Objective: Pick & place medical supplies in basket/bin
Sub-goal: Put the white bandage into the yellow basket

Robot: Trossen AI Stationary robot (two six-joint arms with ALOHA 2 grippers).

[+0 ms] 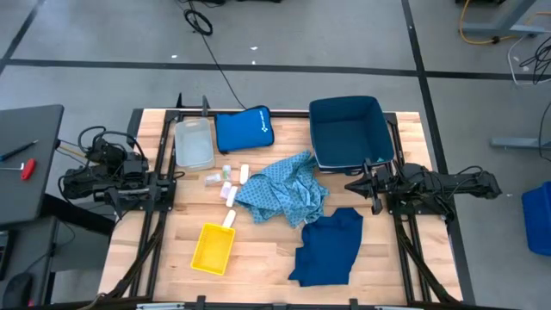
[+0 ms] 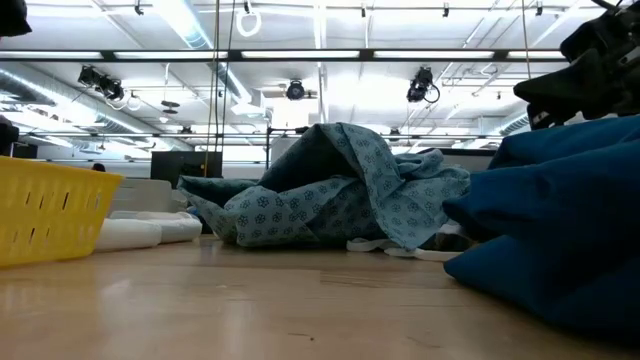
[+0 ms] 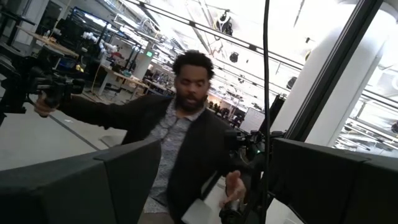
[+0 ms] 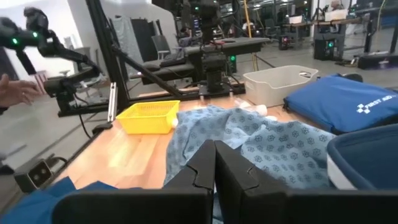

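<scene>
A light-blue patterned garment lies crumpled at the table's middle, and it also fills the low view. A plain navy garment lies flat toward the near right. Several white rolls and small clear vials rest on the wood left of the patterned cloth. My right gripper is shut. It hovers level just right of the patterned garment, pointing toward the table's left, and touches nothing. My left gripper waits at the table's left edge.
A yellow basket sits near the near-left. A clear bin and a royal-blue pouch lie at the far side, with a navy bin at the far right. A person stands at the table's near side.
</scene>
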